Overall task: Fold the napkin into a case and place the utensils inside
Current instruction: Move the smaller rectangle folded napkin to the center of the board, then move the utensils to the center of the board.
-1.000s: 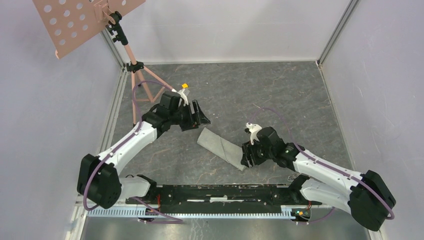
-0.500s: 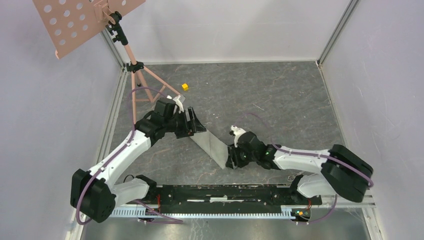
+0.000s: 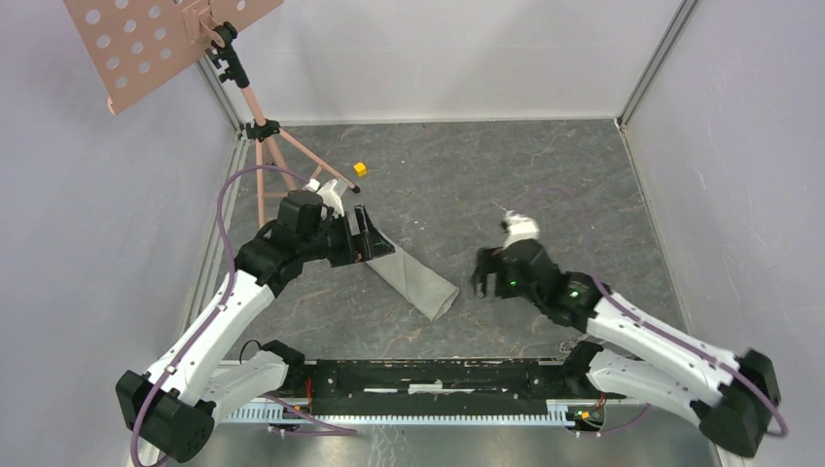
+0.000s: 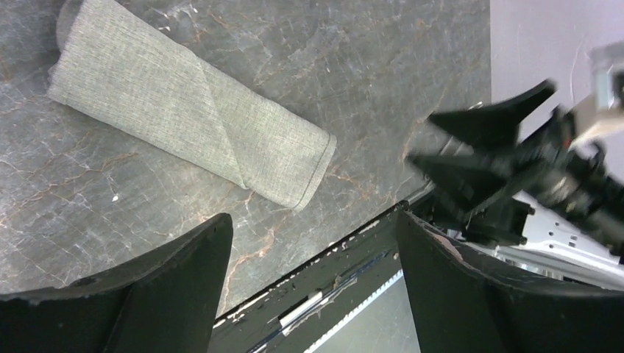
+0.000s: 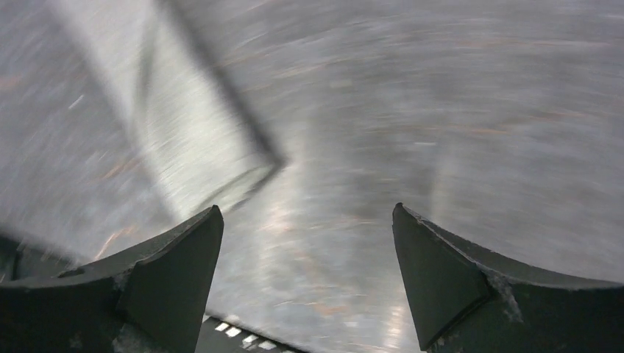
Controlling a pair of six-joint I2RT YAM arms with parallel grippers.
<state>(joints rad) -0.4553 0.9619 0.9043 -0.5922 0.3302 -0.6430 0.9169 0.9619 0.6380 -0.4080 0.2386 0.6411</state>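
The napkin (image 3: 413, 282) lies flat on the dark marble table as a narrow folded case, slanting from upper left to lower right. It also shows in the left wrist view (image 4: 191, 121) and, blurred, in the right wrist view (image 5: 191, 147). My left gripper (image 3: 365, 238) is open and empty just over the case's upper left end; in its own view (image 4: 313, 220) the cloth lies beyond the fingertips. My right gripper (image 3: 484, 277) is open and empty, a little to the right of the case's lower end (image 5: 307, 209). No utensils are in view.
A small yellow cube (image 3: 360, 168) lies on the table behind the left gripper. A pink music stand's tripod (image 3: 268, 146) stands at the back left corner. Grey walls close in the table on three sides. The black rail (image 3: 428, 375) runs along the near edge.
The right gripper has let go of the case's lower end and pulled back to the right. The left gripper has drawn back to the left. The case has shifted left and lies flat.
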